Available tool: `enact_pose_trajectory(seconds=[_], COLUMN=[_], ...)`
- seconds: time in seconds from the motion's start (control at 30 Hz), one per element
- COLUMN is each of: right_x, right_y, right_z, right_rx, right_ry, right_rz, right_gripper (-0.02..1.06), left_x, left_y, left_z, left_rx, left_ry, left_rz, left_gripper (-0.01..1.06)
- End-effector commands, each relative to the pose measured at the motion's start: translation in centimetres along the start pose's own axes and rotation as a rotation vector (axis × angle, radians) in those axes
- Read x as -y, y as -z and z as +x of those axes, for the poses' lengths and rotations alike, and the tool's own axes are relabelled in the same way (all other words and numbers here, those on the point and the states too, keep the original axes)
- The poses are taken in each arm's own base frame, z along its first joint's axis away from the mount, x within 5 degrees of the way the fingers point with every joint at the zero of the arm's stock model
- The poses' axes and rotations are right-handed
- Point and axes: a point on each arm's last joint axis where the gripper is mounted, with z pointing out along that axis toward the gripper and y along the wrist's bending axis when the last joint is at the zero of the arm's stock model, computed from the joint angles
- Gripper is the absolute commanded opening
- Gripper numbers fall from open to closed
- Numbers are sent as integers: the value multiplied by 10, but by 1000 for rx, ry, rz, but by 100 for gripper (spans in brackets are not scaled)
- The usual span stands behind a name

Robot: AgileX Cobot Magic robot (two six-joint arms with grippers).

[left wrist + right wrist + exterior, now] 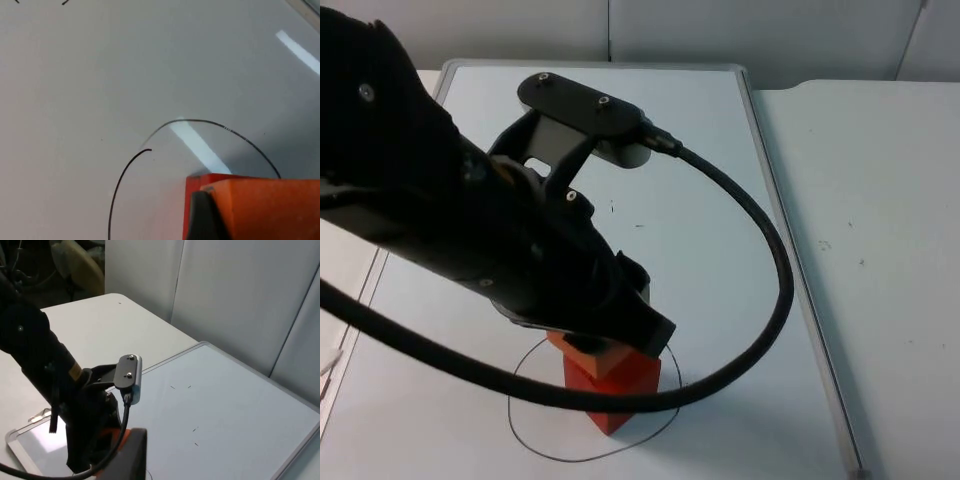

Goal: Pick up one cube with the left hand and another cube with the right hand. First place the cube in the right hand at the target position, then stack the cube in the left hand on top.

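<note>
An orange cube (592, 358) sits on top of a red cube (622, 395) inside the hand-drawn circle (535, 440) on the whiteboard. My left gripper (605, 342) is down over the stack and shut on the orange cube. In the left wrist view a black fingertip (202, 216) presses against the orange cube (270, 207), with the red cube's edge (192, 187) just below and the circle line (220, 126) around them. My right arm waits high and far back; its fingertip (128, 455) shows, with the left arm (45, 365) bent over the cubes (106, 436).
The whiteboard (700, 150) has a metal frame edge (790, 260) to the right of the stack. White table top (880, 220) lies beyond it. The left arm's thick cable (770, 250) loops over the board and past the stack's front.
</note>
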Motion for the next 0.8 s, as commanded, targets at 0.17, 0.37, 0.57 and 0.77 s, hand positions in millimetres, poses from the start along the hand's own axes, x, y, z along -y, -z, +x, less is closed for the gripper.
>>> enact_pose_trajectory(seconds=[0.17,0.37,0.57,0.77], right_x=[0,0,0,0], right_y=[0,0,0,0], right_z=[1,1,1,1], right_rx=[6,6,6,6], right_ry=[13,13,13,15], right_rz=[3,3,3,4], right_gripper=[105,105,105,105], left_x=[0,-1,-1,1], left_y=[-1,-1,-3,-5], left_z=[-1,1,4,4], left_rx=[29,29,21,28], left_ry=[4,9,27,29], left_rz=[-16,-22,-24,-26], left_gripper=[0,0,0,0])
